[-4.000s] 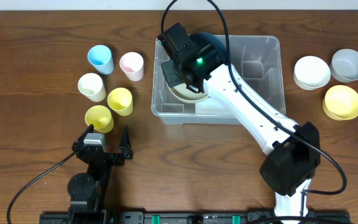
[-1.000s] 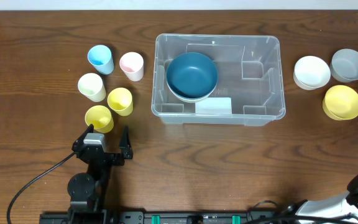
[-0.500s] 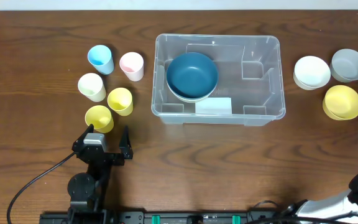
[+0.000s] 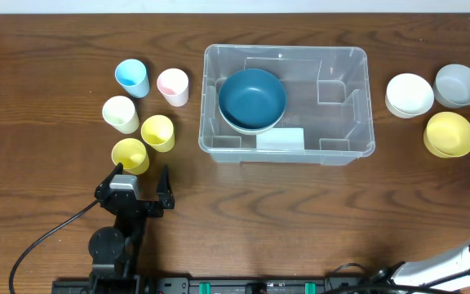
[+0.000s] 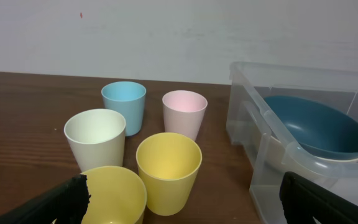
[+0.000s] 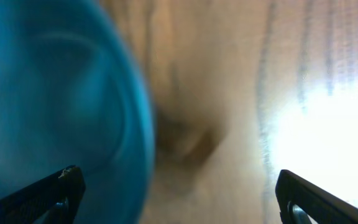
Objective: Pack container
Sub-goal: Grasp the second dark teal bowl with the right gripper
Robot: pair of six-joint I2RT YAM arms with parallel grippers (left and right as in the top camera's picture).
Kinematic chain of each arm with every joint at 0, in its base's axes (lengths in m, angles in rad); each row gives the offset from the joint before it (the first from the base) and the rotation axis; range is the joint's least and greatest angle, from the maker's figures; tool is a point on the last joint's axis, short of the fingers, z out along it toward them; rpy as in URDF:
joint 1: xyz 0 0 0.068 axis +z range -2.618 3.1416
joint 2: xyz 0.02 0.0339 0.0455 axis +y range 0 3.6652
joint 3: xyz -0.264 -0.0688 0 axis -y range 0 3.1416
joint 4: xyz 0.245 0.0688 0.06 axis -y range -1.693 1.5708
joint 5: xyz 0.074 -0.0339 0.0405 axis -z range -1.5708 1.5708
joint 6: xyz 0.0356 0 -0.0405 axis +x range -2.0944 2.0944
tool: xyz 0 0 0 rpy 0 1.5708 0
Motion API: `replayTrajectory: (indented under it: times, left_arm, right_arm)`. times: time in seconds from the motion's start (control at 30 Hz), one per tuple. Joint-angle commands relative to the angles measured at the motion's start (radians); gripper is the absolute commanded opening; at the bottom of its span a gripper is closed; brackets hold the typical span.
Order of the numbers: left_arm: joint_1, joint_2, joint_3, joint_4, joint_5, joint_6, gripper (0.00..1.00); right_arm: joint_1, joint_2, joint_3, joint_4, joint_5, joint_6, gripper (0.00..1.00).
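container (image 4: pixel 341 122): tabletop centre; navy bowl (image 4: pixel 252 98) in its 9 o'clock half
left tool (image 4: pixel 139 181): wide, empty; 7 o'clock
right tool (image 6: pixel 178 180): wide, empty; near blue bowl (image 6: pixel 55 93)
step: likely fetching that bowl; next: grip its rim

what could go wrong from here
The cups stand tightly bunched, and the open left gripper sits just beside the nearest yellow cup; reaching for one may topple neighbours.
The right gripper is open close to a blue bowl, the view blurred; a misjudged grasp could shove it.
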Motion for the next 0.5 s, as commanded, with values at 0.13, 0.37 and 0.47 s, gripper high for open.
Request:
replayTrajectory:
  times: [0.13,0.37,0.47]
  left_arm:
    - [0.005,-0.006,-0.016,-0.035,0.018,0.016,0.98]
    - [0.005,-0.006,-0.016,-0.035,0.018,0.016,0.98]
    - [0.005,-0.006,-0.016,-0.035,0.018,0.016,0.98]
  right_arm:
    - [-0.068,0.025,-0.003,-0.023,0.011,0.000,0.80]
    - [-0.086,0.025,-0.003,-0.039,0.011,-0.011,0.47]
    - [-0.086,0.025,-0.003,-0.048,0.012,-0.011,0.33]
